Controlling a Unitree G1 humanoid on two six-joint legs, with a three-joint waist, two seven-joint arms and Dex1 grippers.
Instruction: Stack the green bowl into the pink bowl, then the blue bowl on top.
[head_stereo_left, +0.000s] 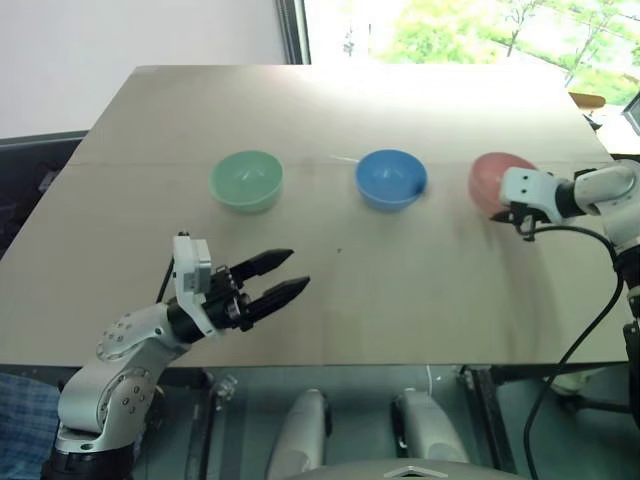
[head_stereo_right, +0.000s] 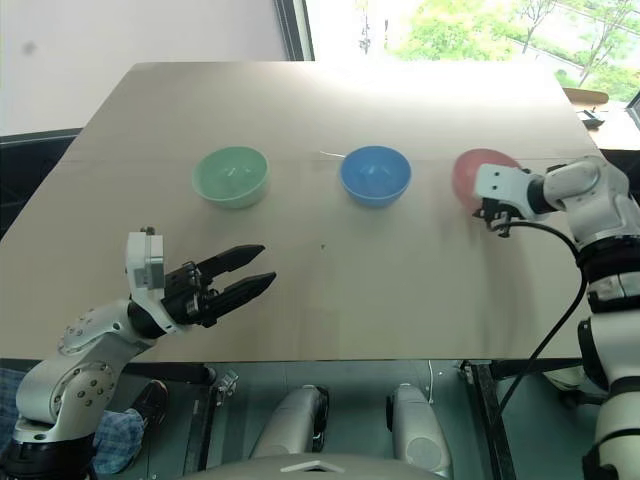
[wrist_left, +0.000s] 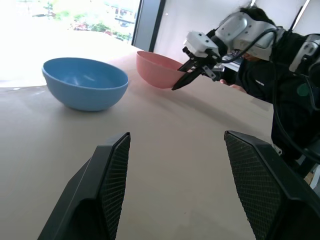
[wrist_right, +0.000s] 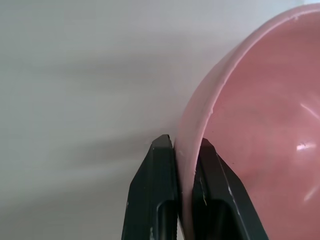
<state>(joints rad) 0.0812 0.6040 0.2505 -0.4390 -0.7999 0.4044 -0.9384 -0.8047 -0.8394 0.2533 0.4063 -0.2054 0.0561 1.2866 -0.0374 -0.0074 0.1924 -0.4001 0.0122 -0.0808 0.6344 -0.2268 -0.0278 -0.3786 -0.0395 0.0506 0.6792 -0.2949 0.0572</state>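
In the left eye view, the 3 bowls sat in a row across the counter (head_stereo_left: 120, 290): the green bowl (head_stereo_left: 246, 180) on the left, the blue bowl (head_stereo_left: 391, 178) in the middle, the pink bowl (head_stereo_left: 494, 176) on the right, each well apart from the next. The right tool (head_stereo_left: 524, 226) was at the pink bowl's near rim. The left tool (head_stereo_left: 280, 276) hovered nearer the robot, its fingers wide and holding nothing, pointing toward the middle of the row; the green bowl lay beyond it and a little to its left, nearer to this arm than to the other.

In the left wrist view, the blue bowl (wrist_left: 85, 82) stood ahead, with the pink bowl (wrist_left: 159, 69) past it and tipped up on the right tool (wrist_left: 181, 84).

In the right wrist view, the 2 fingers (wrist_right: 152, 195) were clamped narrow on the pink bowl's (wrist_right: 260, 125) wall, 1 outside and 1 inside.

The pink bowl probably had to travel leftward to come nearer the green bowl.
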